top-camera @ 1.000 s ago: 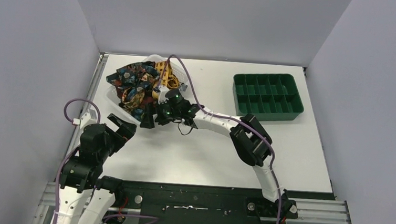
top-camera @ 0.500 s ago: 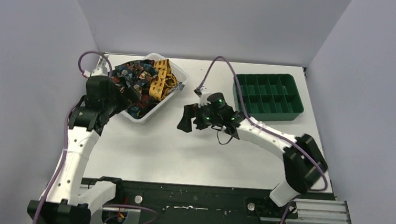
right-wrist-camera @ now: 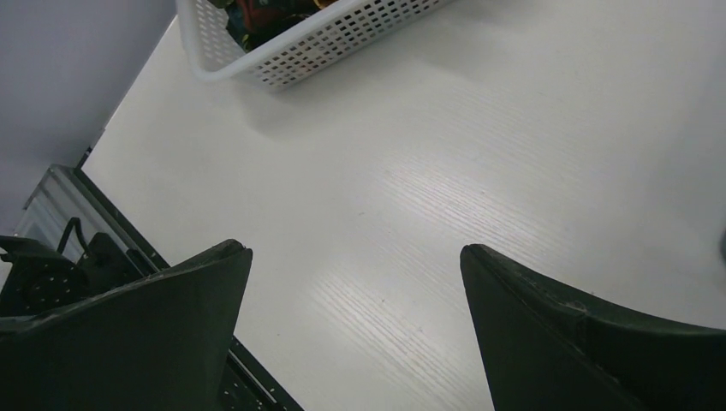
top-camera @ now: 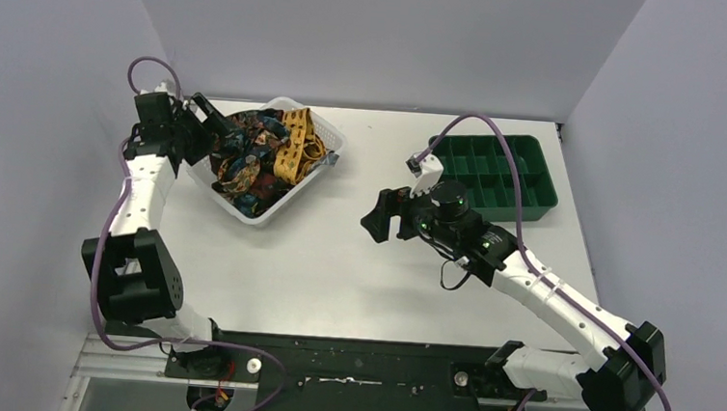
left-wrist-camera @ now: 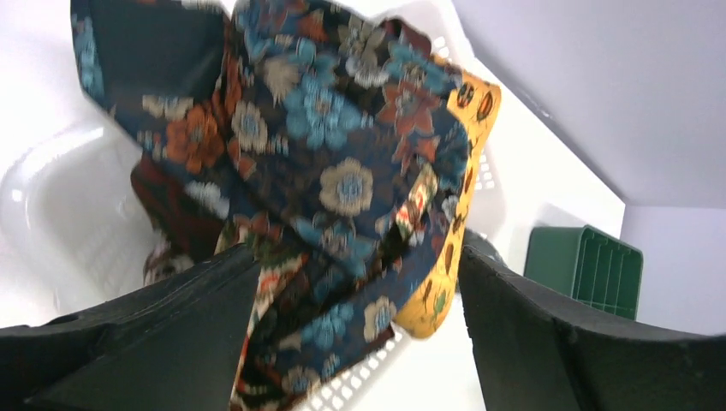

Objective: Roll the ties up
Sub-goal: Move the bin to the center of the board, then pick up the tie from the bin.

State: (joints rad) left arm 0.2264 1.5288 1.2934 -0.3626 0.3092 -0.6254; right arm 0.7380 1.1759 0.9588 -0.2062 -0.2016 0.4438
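Observation:
Several ties lie bundled in a white basket at the table's rear left. A dark floral tie fills the middle and a mustard-yellow tie lies to its right. My left gripper is open at the basket's left rim, over the bundle. In the left wrist view the floral tie and the yellow tie show between the spread fingers of the left gripper, over the basket. My right gripper is open and empty above bare table. It also shows in the right wrist view.
A green compartment tray stands at the rear right and also shows in the left wrist view. The basket's near corner shows at the top of the right wrist view. Grey walls enclose the table on three sides.
My left arm has swung from the table's left side up to the basket's left rim. My right gripper has pulled back from the basket to the right, over the middle of the table.

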